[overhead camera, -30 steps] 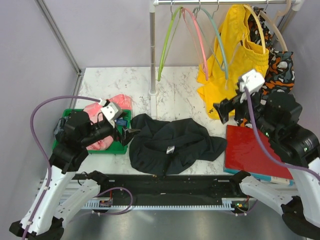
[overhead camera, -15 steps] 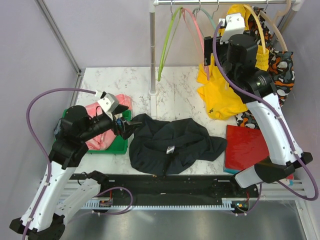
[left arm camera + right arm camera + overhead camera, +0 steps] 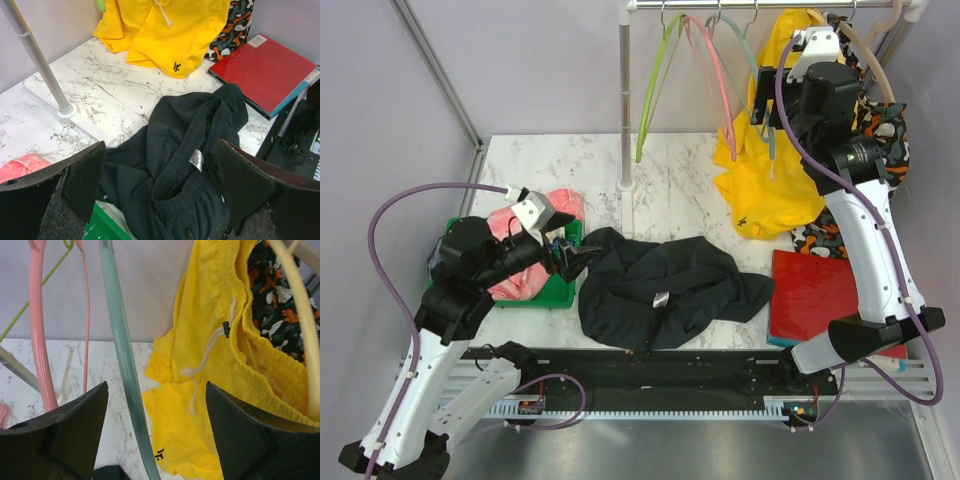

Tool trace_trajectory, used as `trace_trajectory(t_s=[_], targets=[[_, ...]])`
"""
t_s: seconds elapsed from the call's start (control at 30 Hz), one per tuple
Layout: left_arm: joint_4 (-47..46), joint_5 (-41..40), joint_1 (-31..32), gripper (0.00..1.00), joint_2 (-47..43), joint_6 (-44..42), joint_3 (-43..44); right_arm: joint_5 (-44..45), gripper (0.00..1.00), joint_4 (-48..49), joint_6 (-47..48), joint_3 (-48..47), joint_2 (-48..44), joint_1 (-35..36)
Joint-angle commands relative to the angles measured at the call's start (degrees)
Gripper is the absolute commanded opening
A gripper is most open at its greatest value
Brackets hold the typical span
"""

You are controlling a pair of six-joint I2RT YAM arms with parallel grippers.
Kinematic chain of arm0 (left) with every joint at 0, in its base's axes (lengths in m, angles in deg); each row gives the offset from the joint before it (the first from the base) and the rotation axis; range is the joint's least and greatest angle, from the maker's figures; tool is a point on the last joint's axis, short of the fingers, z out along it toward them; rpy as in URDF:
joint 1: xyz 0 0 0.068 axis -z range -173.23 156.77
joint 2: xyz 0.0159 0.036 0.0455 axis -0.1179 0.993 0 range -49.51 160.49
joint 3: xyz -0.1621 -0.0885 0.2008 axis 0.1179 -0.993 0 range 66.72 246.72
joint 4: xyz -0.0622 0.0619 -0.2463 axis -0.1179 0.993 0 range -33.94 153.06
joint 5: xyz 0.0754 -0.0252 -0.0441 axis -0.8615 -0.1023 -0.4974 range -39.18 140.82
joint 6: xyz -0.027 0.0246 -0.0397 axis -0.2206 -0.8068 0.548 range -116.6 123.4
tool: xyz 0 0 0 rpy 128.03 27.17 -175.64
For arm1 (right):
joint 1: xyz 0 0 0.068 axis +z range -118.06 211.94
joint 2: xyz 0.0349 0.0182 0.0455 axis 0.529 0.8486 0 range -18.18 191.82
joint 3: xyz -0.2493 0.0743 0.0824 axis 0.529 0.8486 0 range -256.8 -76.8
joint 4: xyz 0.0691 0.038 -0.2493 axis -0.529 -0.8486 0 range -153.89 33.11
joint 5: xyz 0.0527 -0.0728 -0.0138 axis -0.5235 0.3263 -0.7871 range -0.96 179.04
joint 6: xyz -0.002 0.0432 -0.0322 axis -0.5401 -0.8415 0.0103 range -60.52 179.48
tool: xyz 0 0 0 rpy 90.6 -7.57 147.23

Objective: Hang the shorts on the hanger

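Marble tabletop (image 3: 670,170) below, plain grey walls around, clothes rail (image 3: 760,5) across the back with its row of hangers. Biggest change on the right: right gripper (image 3: 767,95) high but nearer the robot a second ago, up at the rail half a second ago, now nudged a little further right and level with the pale teal hanger (image 3: 122,365). Meaning for the task, as a judgement: hanger to be fetched first and dressed afterwards. Nothing grasped yet, so barely begun.

Fingers (image 3: 60,435) spread wide in the right wrist view, teal hanger arm running between them, closer to the left finger than the right, seemingly touching neither. Nothing held. Pink hanger (image 3: 40,340) just beyond the left finger, outside the gap. Bright yellow shorts (image 3: 210,365) hanging behind on a cream hanger (image 3: 300,330). Likely next: closing on the teal arm alone, without catching the yellow cloth.

Black shorts (image 3: 660,285) unmoved through all three top views: crumpled flat on the marble in front of the bases, white label (image 3: 661,298) showing inside the waistband, well apart from the hanger.

Left gripper (image 3: 570,257) almost unchanged in place, drawn back a touch, at the shorts' left edge beside the green tray (image 3: 555,297) of pink cloth (image 3: 520,225). Jaws wide apart there too, empty, hovering over the dark fabric rather than pinching it, to judge by the left wrist view.
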Motion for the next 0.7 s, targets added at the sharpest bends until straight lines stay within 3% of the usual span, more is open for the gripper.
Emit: trace_trajectory(t_s=[0.0, 0.17, 0.27, 0.37, 0.47, 0.57, 0.67], targets=[[-1.4, -1.0, -0.4, 0.97, 0.1, -1.7, 0.7, -9.1, 0.83, 0.1, -1.4, 2.6, -0.3, -1.0], [-1.3, -1.4, -0.4, 0.97, -0.3, -1.9, -0.5, -10.9, 0.74, -1.1, 0.4, 4.6, 0.6, -1.1], [-1.1, -1.5, -0.4, 0.97, -0.4, -1.9, -1.0, -11.3, 0.62, -0.9, 1.5, 6.1, 0.4, -1.3], [-1.2, -1.5, -0.4, 0.97, -0.4, -2.0, -1.2, -12.5, 0.44, -0.7, 3.2, 6.2, 0.4, -1.4], [-1.2, -1.6, -0.4, 0.97, 0.0, -2.0, -1.1, -12.8, 0.17, -0.7, 3.5, 5.5, 0.5, -1.5], [-1.1, -1.4, -0.4, 0.97, 0.4, -2.4, -0.8, -13.5, 0.01, 0.1, 3.8, 3.9, 0.0, -1.6], [-0.5, -1.0, -0.4, 0.98, 0.4, -3.3, -1.3, -15.7, 0.0, 2.1, 4.1, 3.3, -1.7, -1.7]])
